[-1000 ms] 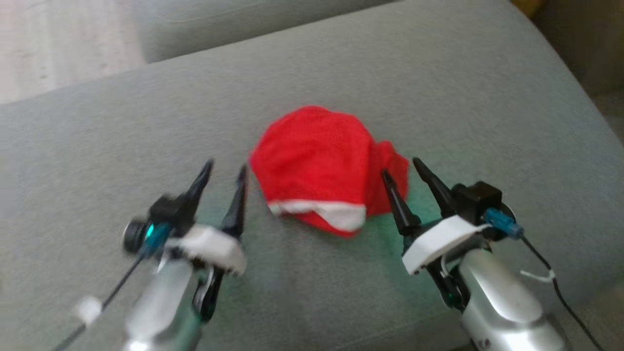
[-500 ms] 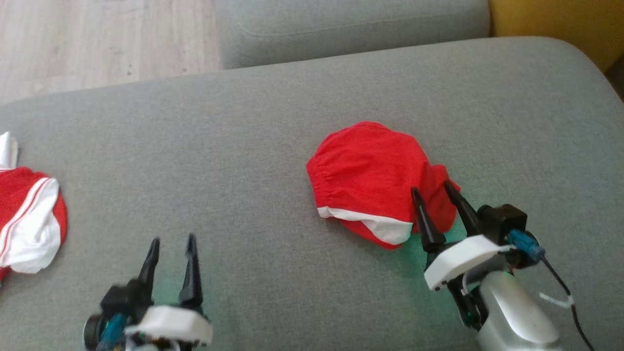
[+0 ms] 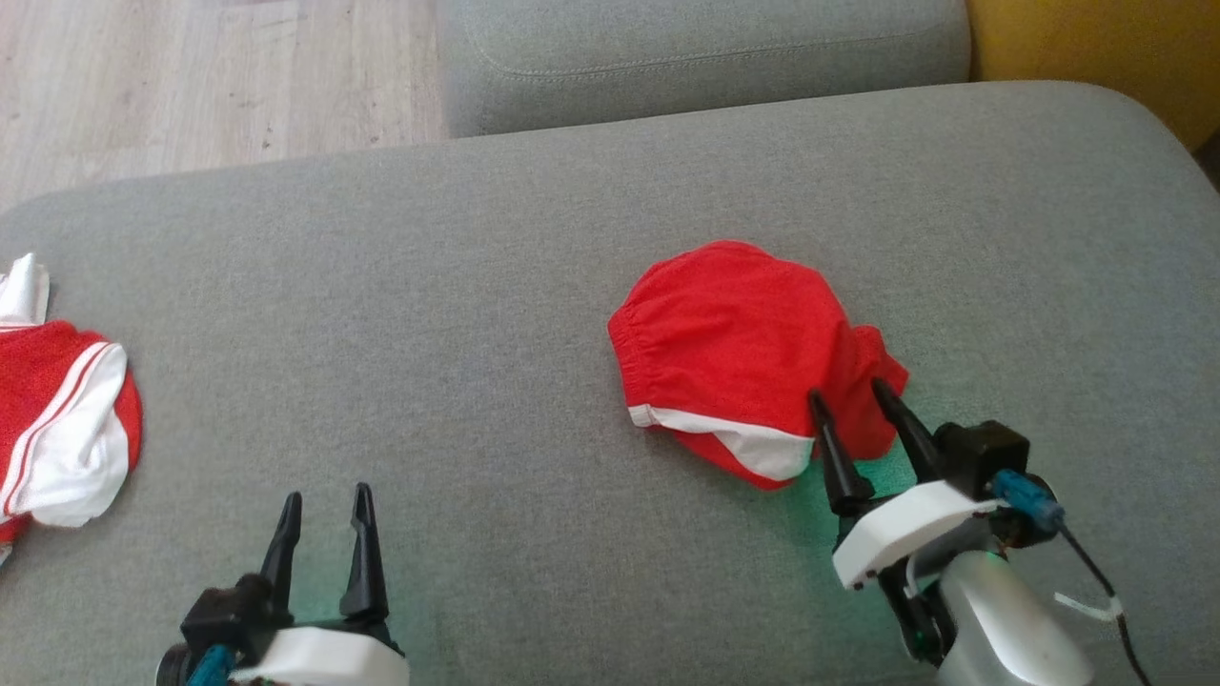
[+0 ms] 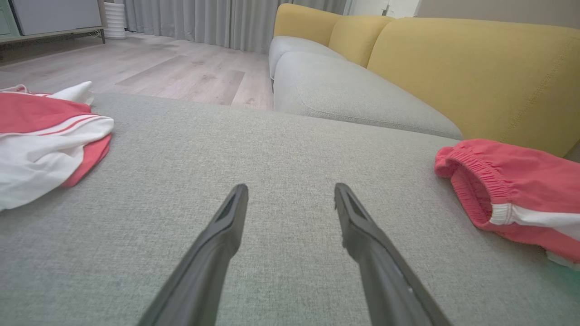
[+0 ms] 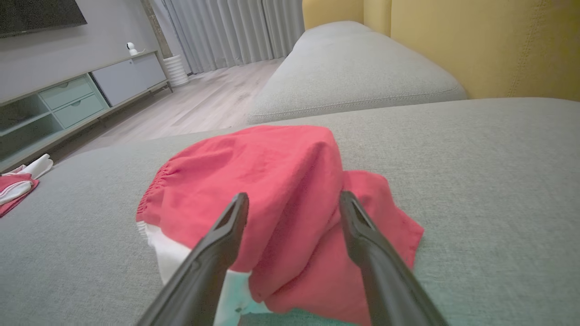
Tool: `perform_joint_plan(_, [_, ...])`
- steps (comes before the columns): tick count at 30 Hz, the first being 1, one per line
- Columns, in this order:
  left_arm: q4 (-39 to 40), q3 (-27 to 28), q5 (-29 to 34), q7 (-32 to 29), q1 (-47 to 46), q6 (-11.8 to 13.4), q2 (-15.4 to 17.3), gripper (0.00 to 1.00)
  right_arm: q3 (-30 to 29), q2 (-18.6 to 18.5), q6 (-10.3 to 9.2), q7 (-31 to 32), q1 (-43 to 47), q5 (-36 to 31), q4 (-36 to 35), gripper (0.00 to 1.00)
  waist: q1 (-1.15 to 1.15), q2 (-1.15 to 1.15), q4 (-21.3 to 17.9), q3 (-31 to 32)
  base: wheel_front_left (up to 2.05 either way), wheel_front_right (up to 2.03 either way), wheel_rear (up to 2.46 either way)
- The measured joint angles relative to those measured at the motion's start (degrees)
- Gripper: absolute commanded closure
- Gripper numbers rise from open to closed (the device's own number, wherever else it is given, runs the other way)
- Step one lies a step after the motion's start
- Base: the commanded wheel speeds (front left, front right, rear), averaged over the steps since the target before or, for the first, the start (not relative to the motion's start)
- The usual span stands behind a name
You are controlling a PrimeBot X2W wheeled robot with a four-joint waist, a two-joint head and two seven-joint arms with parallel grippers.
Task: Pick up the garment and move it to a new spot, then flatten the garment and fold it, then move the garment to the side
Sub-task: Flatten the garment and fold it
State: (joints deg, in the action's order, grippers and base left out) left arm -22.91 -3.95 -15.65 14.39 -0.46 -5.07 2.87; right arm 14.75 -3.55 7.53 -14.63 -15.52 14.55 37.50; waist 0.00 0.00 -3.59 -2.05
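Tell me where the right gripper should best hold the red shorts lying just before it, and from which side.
Likely the loose flap at the near right corner of the shorts. It sticks out flat from the heap, just ahead of the open right gripper, so a low approach from the robot's side could pinch it.

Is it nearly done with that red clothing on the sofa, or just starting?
Looks early. Done: nothing clear; the red garment lies bunched on the grey cushion. In hand: the right gripper, open, sits at its near edge; the left gripper is open, empty. Left: lifting, flattening, folding, moving aside.
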Motion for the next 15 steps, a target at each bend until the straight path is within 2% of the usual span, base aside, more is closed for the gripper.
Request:
perform_joint_plan(8, [-0.1,-2.7,-2.1,0.0,-0.5,-0.6,0.0,0.0,3.2,0.1,0.0,0.0,2.0,0.1,0.2,0.0,0.0,0.0,0.2,-0.7,0.0,0.0,0.0])
perform_joint_plan(15, [-2.0,-11.2,-7.4,0.0,-5.7,-2.1,0.0,0.0,3.7,0.1,0.0,0.0,1.9,0.4,-0.1,0.0,0.0,0.0,-1.6,-2.4,0.0,0.0,0.0])
